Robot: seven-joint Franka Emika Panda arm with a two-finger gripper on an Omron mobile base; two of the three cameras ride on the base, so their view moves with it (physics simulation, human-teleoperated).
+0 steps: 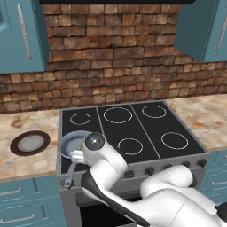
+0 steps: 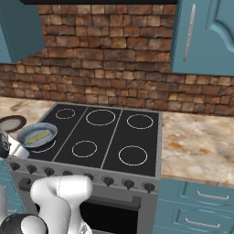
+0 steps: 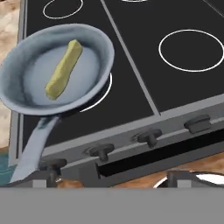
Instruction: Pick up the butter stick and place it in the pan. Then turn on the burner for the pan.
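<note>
On the front-left corner of the black stove glass (image 3: pixel 131 87) we see the pan (image 3: pixel 89 43) with the butter stick (image 3: pixel 64 70) lying flat inside it, slanted across its floor, and the burner (image 3: pixel 103 94) showing as a white arc past the pan's rim. Just in front of the stove glass runs the row of dark knobs (image 3: pixel 149 137), and the pan's handle (image 3: pixel 35 146) reaches out over that front edge. Our gripper (image 3: pixel 111 180) sits above the level of the pan and knobs with its two tips set well apart and nothing between them.
</note>
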